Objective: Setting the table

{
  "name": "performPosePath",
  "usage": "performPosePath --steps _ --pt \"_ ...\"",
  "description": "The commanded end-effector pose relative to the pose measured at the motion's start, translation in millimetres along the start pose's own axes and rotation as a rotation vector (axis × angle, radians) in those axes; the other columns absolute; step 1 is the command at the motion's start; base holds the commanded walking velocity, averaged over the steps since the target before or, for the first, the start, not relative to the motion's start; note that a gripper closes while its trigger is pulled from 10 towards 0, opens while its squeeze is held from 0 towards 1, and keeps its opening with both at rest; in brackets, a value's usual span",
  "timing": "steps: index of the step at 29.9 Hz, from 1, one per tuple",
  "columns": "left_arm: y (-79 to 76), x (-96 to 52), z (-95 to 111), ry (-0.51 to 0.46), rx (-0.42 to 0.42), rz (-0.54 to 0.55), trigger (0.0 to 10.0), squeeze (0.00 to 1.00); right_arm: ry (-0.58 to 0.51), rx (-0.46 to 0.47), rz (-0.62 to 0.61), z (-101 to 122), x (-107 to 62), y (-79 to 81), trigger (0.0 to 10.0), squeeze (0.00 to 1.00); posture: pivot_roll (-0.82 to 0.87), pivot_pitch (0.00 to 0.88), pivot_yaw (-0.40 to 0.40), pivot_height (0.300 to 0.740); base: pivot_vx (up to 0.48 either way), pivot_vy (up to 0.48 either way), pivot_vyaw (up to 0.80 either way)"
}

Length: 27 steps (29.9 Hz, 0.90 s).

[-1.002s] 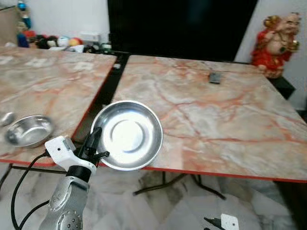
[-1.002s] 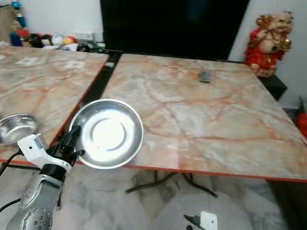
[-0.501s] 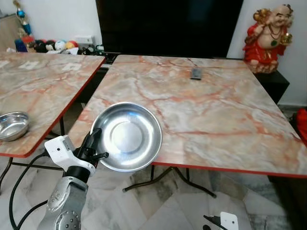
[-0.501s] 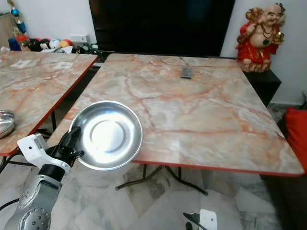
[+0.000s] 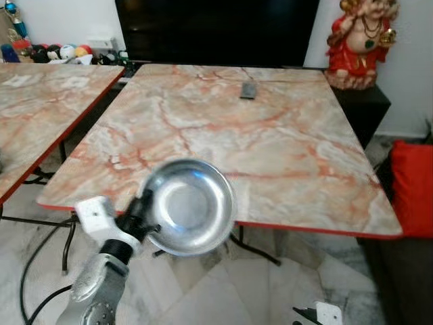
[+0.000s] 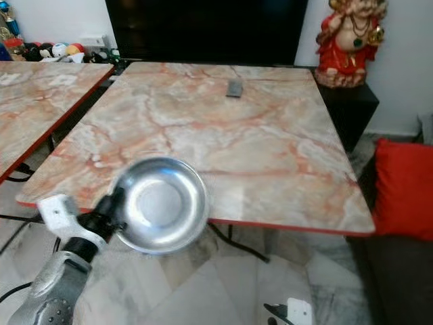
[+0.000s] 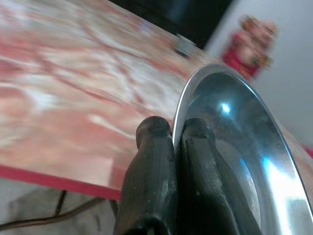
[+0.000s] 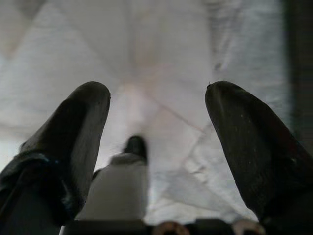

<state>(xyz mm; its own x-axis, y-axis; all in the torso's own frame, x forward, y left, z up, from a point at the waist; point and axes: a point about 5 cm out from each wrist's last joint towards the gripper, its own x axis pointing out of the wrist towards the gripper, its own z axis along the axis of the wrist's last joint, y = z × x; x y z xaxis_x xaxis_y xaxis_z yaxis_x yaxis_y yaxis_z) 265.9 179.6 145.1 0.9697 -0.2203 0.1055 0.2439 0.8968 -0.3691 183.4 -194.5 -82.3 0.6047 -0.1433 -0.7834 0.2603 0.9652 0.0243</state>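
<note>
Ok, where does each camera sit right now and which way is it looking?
Eye views: on the head, looking forward and down at the marble table; both share the left gripper holding the steel bowl.
Left wrist view: on the left wrist, looking along fingers pinching the bowl's rim.
Right wrist view: on the hanging right arm, facing the floor between the right gripper.

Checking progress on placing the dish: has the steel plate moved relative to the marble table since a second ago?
Yes. The steel plate, pinched by the left gripper, sat over the marble table's near-left corner; now it is further right along the near edge.
</note>
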Motion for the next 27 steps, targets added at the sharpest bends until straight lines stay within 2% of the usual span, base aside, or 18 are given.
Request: performPosePath --steps 1,4,7,9,15,19,27 --pt "9.5 -4.0 5 0.017 0.04 -0.016 10.0 0.0 0.018 0.003 0.01 -5 -0.7 4.8 10.0 0.0 0.12 0.088 -0.027 0.74 0.0 0.0 0.0" --pt "20.8 -3.7 11 0.033 0.072 -0.021 10.0 0.0 0.015 0.0 0.013 -4 -0.6 6.4 10.0 0.0 0.12 0.094 -0.025 0.74 0.0 0.0 0.0" --pt "25.4 -3.1 12 0.024 0.027 -0.005 10.0 0.0 0.011 -0.001 0.014 -4 -0.6 6.6 10.0 0.0 0.11 0.099 -0.025 0.74 0.0 0.0 0.0" --pt "23.0 -2.8 11 0.02 -0.013 -0.012 10.0 0.0 0.008 -0.001 0.013 -4 -0.6 5.4 10.0 0.0 0.11 0.102 -0.027 0.74 0.0 0.0 0.0" --pt "13.4 -1.5 5 0.018 -0.027 -0.04 10.0 0.0 0.007 0.001 0.005 -3 -0.6 3.5 10.0 0.0 0.11 0.107 -0.032 0.74 0.0 0.0 0.0" --pt "7.9 -0.7 2 0.017 -0.045 -0.059 10.0 0.0 0.01 -0.007 0.009 -3 -0.4 5.7 10.0 0.0 0.11 0.109 -0.033 0.74 0.0 0.0 -0.71" --pt "7.5 0.3 4 0.024 -0.033 -0.069 10.0 0.0 0.004 -0.003 0.018 -1 -0.1 9.5 10.0 0.0 0.11 0.111 -0.03 0.74 0.332 0.0 -0.7"
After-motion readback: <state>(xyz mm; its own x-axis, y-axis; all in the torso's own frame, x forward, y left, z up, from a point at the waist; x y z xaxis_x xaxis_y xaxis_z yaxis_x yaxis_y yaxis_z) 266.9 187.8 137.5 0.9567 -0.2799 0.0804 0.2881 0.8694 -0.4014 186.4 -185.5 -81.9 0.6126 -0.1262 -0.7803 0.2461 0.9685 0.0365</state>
